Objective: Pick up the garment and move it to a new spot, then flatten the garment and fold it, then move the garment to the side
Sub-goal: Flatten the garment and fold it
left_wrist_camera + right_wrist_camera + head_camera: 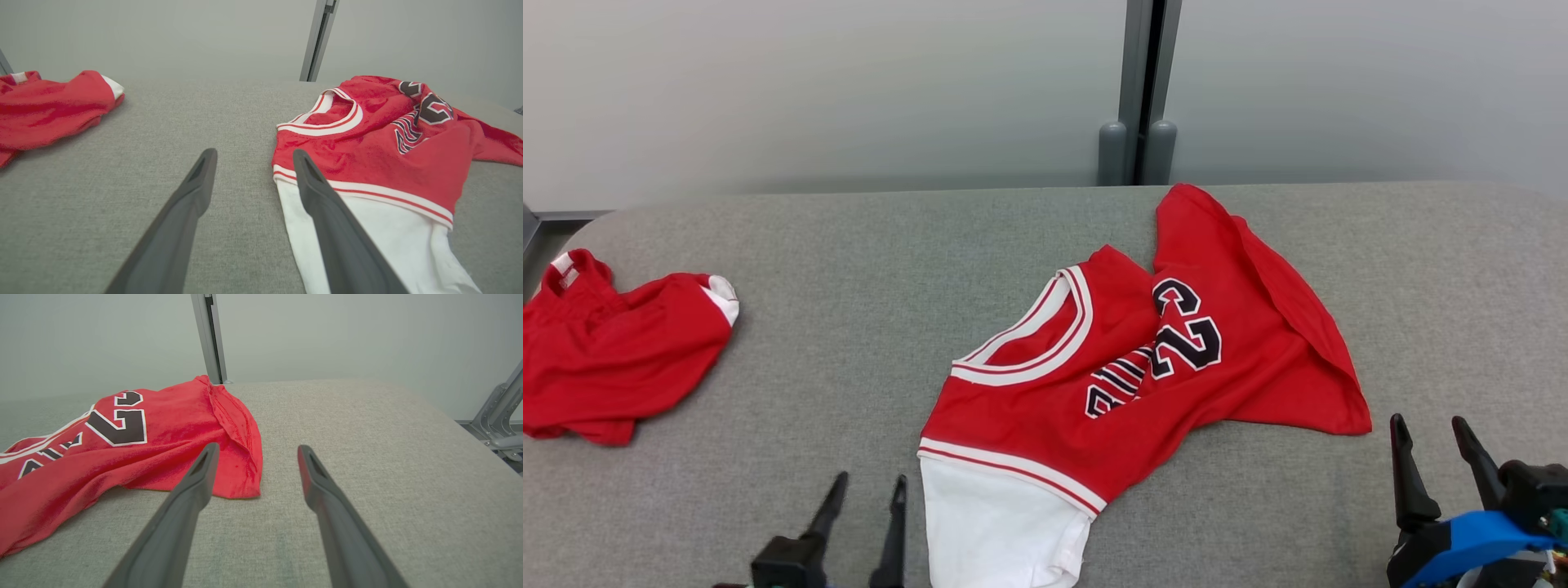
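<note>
my left tool (870, 478) hangs low over the near part of the grey cloth-covered table (849, 269), its two dark fingers spread apart with nothing between them. my right tool (1429, 420) is at the near right, spread wide too and empty, with a blue part at its base. the red jersey (1176, 359) lies crumpled a little right of the table's middle, between my two tools and apart from both. its neckline, trimmed in white and red, faces my left side. black numerals edged in white run across a fold in the chest, and a red flap reaches toward the far edge. a white section (996, 523) hangs out past a white and red striped hem toward the near edge, just beside my left tool's right finger. along my left tool (253, 152), that finger crosses in front of the white cloth; i cannot tell if it touches. along my right tool (258, 446), the jersey's red corner lies just ahead of its left finger, bare table under the rest. a second red garment (613, 359) is bunched at the far left of the table, well apart from the jersey. behind the table stand a pale wall and a grey post (1139, 90).
</note>
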Robot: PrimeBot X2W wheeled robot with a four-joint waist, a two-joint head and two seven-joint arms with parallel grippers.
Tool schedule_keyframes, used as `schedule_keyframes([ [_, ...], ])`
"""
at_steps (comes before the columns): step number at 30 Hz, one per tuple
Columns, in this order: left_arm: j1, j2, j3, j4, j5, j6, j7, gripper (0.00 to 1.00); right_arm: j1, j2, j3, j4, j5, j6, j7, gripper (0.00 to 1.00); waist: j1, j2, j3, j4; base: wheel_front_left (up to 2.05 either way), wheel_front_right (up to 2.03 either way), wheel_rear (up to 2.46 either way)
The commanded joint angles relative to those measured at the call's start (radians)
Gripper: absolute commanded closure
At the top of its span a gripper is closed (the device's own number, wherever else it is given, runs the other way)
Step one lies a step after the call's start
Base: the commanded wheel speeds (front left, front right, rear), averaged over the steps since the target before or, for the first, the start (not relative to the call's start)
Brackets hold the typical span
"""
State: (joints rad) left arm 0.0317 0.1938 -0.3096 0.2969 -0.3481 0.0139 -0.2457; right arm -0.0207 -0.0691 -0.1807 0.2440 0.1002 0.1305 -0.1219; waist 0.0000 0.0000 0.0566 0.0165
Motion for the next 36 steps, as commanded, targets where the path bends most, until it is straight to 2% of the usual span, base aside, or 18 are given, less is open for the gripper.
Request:
schedule_keyframes([
  [1,-0.016,-0.001,-0.020,0.015,0.011,-0.016,0.007,0.00,-0.025,-0.011,-0.007,0.028,-0.004,0.001,-0.012,0.00,0.0000,0.0000,0.007,0.004,0.00,0.00,0.00],
  [10,0.009,0.000,-0.116,0.095,0.036,-0.075,0.050,0.00,-0.135,-0.040,-0.019,0.194,-0.009,0.001,-0.060,0.00,0.0000,0.0000,0.038,0.020,0.00,0.00,0.00],
  [26,-0.011,-0.043,-0.220,0.169,-0.003,-0.123,0.130,0.00,-0.227,-0.061,-0.011,0.346,-0.006,0.001,-0.115,0.00,0.0000,0.0000,0.076,0.027,0.00,0.00,0.00],
  [27,-0.014,-0.044,-0.221,0.175,-0.004,-0.125,0.134,0.12,-0.228,-0.062,-0.010,0.355,-0.006,0.001,-0.117,0.00,0.0000,0.0000,0.076,0.026,0.00,0.00,0.00],
  [28,-0.020,-0.045,-0.221,0.182,-0.007,-0.125,0.136,0.51,-0.229,-0.062,-0.010,0.365,-0.006,0.001,-0.119,0.00,0.0000,0.0000,0.076,0.026,0.00,0.00,0.00],
  [29,-0.028,-0.046,-0.220,0.189,-0.011,-0.125,0.136,0.83,-0.229,-0.063,-0.010,0.374,-0.006,0.001,-0.120,0.00,0.0000,0.0000,0.077,0.026,0.00,0.00,0.00],
  [30,-0.033,-0.045,-0.220,0.197,-0.011,-0.125,0.138,1.00,-0.232,-0.064,-0.010,0.384,-0.007,0.001,-0.121,0.00,0.0000,0.0000,0.077,0.026,0.00,0.00,0.00],
  [36,-0.079,-0.043,-0.197,0.189,-0.017,-0.112,0.083,1.00,-0.260,-0.073,-0.005,0.446,-0.011,0.001,-0.129,0.00,0.0000,0.0000,0.088,0.038,0.00,0.00,0.00],
])
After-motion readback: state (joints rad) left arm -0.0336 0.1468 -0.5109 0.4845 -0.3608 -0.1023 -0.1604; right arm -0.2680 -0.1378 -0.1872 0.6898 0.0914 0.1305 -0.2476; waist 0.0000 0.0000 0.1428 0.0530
